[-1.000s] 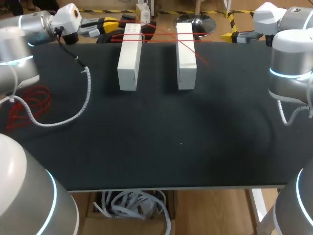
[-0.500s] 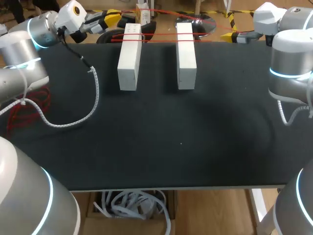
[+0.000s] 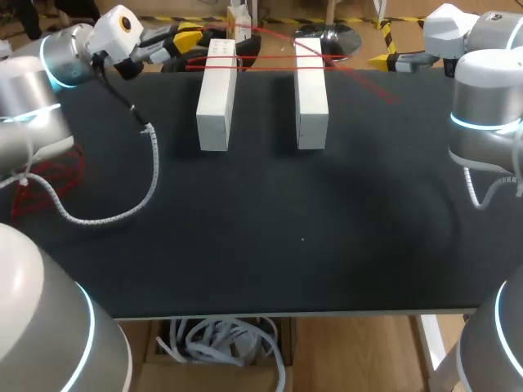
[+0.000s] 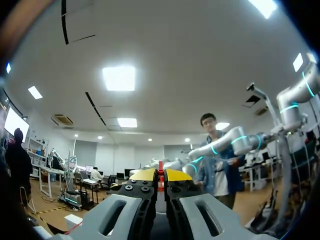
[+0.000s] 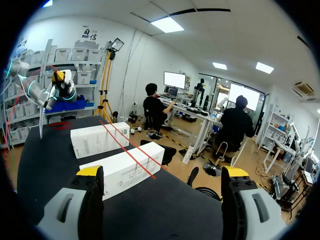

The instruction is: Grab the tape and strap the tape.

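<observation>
So, starting at my left: the left gripper point(image 3: 186, 38) hangs over the far left corner of the table point(image 3: 286, 245), higher than half a second ago, its yellow fingertips point(image 4: 145, 174) pressed together on the red tape point(image 3: 270, 59). Two separate strips of tape run straight across the far ends of the left white block point(image 3: 216, 98) and the right white block point(image 3: 310, 98), much as before.

What has changed is the free length. A moment ago it arched up past the far edge toward my right arm. Now it slants down over the right block, and its end hangs above the table just right of it.

The right gripper point(image 5: 162, 172), fingers spread wide around nothing, hasn't budged from the far right edge. I judge the held tape not yet laid, because that loose end is slack and unheld.
</observation>
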`<state>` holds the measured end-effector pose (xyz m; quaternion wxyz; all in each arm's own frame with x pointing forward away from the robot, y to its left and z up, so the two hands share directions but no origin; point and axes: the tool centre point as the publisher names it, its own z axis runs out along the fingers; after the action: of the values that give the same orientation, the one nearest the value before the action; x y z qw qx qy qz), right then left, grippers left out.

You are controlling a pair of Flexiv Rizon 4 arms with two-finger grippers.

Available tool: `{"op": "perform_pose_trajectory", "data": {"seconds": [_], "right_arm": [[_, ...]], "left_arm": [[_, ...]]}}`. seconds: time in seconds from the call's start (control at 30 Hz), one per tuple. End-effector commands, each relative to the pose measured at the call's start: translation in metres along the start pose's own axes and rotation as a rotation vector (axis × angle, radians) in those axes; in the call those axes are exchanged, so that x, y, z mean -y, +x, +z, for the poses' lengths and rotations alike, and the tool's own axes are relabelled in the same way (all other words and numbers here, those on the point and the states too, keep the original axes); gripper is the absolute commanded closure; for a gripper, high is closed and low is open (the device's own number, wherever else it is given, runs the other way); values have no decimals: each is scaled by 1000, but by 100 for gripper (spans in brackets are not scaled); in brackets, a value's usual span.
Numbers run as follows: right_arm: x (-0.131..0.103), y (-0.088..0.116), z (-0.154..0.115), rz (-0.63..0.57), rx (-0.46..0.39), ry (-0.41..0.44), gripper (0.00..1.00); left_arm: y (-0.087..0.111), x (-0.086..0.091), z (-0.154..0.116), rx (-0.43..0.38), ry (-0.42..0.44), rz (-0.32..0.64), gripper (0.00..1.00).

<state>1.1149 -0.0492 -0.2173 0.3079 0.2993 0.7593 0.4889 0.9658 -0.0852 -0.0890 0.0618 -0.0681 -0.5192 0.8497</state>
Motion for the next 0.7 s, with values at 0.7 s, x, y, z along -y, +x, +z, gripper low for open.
{"op": "perform_pose_trajectory", "data": {"seconds": [0.7], "right_arm": [[0,0,-1,0,-1,2,0]], "left_arm": [[15,16,13,42,84,3,100]]}}
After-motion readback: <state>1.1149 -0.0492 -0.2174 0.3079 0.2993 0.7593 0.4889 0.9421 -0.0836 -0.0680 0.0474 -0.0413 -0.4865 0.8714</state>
